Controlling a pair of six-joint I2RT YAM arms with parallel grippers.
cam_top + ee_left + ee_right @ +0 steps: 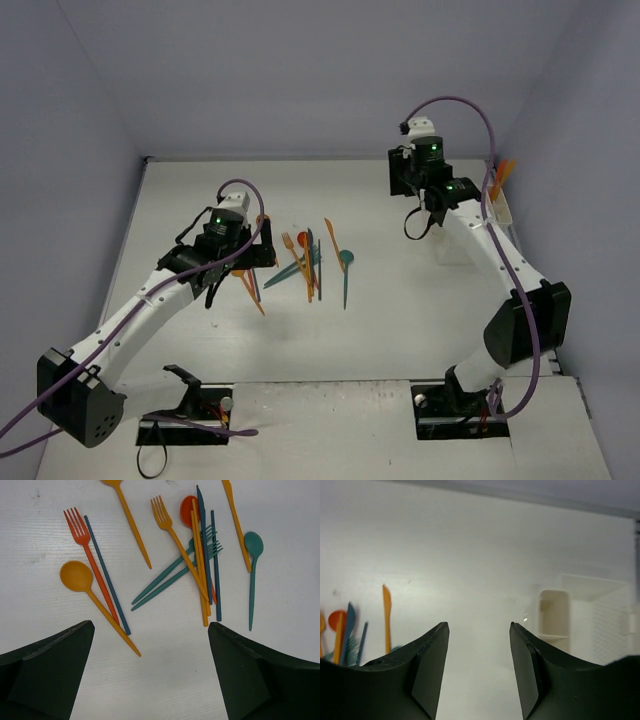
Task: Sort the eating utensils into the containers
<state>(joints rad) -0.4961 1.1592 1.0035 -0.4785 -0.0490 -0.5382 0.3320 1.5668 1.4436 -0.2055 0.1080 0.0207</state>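
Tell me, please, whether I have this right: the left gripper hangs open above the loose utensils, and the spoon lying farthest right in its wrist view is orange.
Not quite: that spoon is teal, not orange, as the left wrist view shows. The rest holds: the left gripper hangs open above the loose utensils.

Robot lab: plain walls (300,70) enclose white table (400,330).

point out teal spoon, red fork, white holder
teal spoon (253,543): left wrist view, on its bowl
red fork (76,526): left wrist view, on its head
white holder (582,625): right wrist view, on its side wall
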